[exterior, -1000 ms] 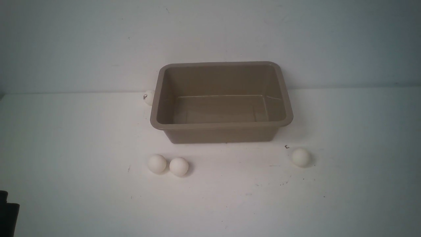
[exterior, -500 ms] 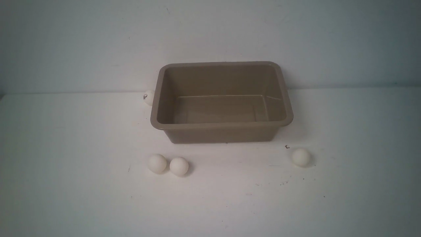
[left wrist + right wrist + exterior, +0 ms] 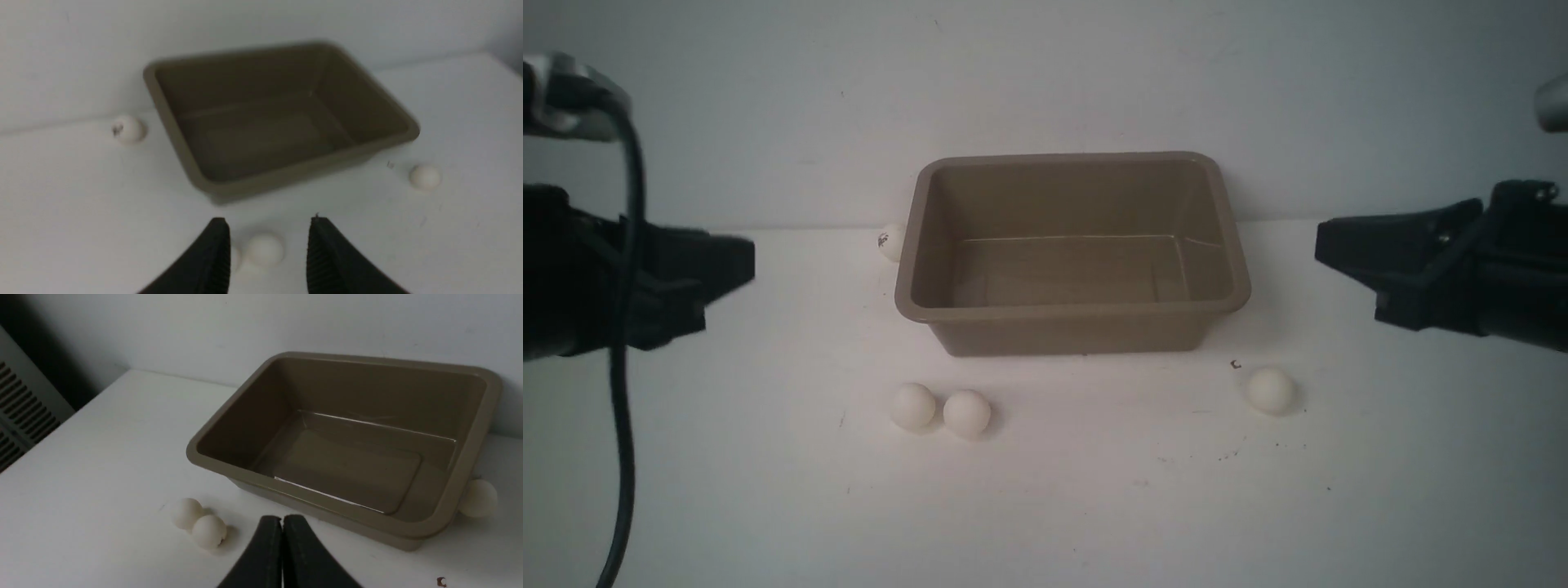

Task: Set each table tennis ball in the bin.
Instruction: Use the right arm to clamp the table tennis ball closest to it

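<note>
Left claw [image 3: 267, 220]: hanging with jaws apart — seemingly lining up on the near-left pair of balls [image 3: 967, 412].
Right claw [image 3: 282, 518]: waiting pressed together, empty.
Bin [image 3: 1070, 311]: sitting empty.

Our left gripper [image 3: 737, 265] points inward from the left, held roughly level, its two fingers [image 3: 216, 257] standing apart and gripping nothing. Our right gripper [image 3: 1331, 241] points inward from the right at about the same height, its fingers [image 3: 302, 555] pressed together, holding nothing.
</note>
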Action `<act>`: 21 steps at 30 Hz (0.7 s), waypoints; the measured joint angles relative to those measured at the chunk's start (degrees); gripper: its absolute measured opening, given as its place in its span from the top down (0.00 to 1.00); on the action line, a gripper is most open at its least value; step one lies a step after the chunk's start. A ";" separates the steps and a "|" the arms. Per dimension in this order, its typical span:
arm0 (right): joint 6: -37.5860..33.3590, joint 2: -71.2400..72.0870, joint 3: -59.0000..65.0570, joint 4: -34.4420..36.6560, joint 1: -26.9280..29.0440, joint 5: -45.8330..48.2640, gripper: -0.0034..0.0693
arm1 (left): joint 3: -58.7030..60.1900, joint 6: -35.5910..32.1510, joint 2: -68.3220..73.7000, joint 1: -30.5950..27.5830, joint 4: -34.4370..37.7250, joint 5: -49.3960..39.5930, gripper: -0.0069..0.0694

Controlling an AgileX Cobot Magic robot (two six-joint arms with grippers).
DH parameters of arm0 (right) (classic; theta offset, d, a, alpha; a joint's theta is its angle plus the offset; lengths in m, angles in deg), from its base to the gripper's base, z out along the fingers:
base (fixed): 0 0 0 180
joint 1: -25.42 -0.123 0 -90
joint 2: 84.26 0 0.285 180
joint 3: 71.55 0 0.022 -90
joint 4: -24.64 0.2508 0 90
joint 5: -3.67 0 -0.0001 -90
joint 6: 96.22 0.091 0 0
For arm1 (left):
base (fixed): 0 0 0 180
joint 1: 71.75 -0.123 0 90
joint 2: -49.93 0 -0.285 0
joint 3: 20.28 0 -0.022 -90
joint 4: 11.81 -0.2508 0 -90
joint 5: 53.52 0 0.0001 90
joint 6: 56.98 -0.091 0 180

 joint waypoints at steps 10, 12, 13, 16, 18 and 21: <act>-31.98 -0.47 -5.22 0.73 -0.05 24.72 0.96 | -0.05 1.10 4.47 0.00 -7.53 -3.44 0.59; -38.44 -0.42 -5.69 2.69 -0.05 33.66 0.96 | -0.11 0.59 4.47 0.00 -7.66 -3.44 0.59; -42.91 -0.42 -5.81 7.97 -0.05 43.32 0.96 | -0.11 0.00 4.47 0.00 -7.66 -3.44 0.59; -55.95 -0.42 -6.07 27.51 0.01 63.50 0.96 | -0.11 -1.22 4.47 0.00 -7.66 -3.44 0.59; -63.94 -0.47 -6.07 40.38 0.06 69.57 0.96 | -0.11 -1.95 4.51 0.00 -7.66 -3.15 0.59; -81.63 -2.00 -6.07 63.95 -0.26 69.22 0.96 | -0.11 -3.09 5.04 0.00 -7.66 -0.36 0.59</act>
